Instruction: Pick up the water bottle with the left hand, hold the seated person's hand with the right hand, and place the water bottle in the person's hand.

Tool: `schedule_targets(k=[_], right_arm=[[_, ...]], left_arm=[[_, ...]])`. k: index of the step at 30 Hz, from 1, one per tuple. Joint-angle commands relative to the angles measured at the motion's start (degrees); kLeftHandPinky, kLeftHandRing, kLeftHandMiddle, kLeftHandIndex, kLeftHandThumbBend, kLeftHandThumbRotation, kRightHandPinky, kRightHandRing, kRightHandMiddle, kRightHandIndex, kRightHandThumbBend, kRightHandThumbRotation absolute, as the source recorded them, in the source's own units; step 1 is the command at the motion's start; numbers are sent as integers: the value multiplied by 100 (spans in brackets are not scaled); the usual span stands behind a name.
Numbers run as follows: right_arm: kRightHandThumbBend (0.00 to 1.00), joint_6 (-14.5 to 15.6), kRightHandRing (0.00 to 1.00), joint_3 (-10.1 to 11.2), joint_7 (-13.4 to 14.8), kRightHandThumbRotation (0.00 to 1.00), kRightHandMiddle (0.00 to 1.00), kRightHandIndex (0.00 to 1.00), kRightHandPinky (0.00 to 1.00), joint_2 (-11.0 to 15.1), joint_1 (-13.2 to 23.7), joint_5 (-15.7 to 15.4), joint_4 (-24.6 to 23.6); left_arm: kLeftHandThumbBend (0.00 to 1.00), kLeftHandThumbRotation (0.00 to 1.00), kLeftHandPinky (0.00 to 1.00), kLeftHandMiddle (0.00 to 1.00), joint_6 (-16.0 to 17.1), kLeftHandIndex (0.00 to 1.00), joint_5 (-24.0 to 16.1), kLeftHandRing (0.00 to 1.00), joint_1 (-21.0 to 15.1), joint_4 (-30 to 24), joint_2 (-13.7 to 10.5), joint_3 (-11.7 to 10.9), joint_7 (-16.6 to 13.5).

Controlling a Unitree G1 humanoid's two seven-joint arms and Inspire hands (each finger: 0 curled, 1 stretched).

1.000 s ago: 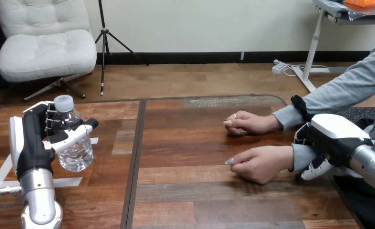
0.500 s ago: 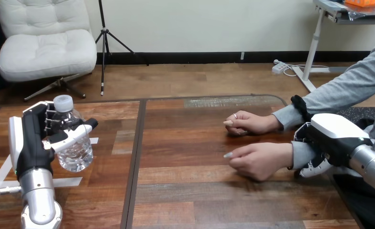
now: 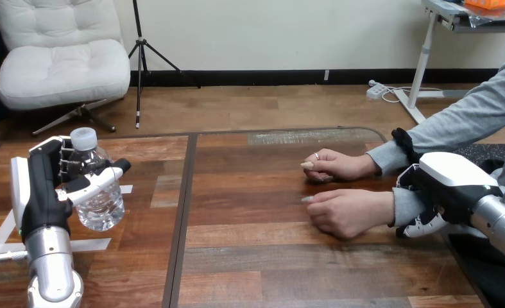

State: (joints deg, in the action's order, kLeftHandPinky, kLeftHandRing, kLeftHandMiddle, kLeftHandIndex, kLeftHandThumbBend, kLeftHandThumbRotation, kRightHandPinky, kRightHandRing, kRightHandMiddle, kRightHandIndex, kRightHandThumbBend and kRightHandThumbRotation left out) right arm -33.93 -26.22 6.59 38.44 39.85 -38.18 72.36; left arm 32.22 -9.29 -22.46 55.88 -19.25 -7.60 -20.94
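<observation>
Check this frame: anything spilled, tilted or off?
Nothing stands out. The water bottle is upright and capped in the left hand, with no spill on the table. The right hand curls round the person's wrist.

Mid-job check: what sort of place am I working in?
Probably an indoor test setup for handovers: a wooden table with white tape marks, the person's hands on it, a water bottle in the left hand.

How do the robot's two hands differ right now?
The left hand is curled round the water bottle; the right hand curls round the person's sleeved wrist. The left hand stands upright; the right hand lies back-up, fingers hooked under the wrist. Both grip something.
</observation>
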Motion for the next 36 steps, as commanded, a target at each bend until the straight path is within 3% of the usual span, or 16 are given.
schedule_targets(k=[1,22,36], right_arm=[[66,-82,33,72,243,0,39,42,28,-61,175,41,-58],[72,-44,22,191,144,0,29,32,17,-107,166,203,-54],[72,-111,22,251,107,0,28,30,17,-97,159,351,-60]], left_arm=[[71,0,39,45,140,44,-15,41,-230,-406,-49,-4,-50],[71,0,40,45,113,44,-39,42,-236,-425,-63,-10,-80],[70,0,39,45,83,45,-66,41,-248,-422,-72,-3,-102]])
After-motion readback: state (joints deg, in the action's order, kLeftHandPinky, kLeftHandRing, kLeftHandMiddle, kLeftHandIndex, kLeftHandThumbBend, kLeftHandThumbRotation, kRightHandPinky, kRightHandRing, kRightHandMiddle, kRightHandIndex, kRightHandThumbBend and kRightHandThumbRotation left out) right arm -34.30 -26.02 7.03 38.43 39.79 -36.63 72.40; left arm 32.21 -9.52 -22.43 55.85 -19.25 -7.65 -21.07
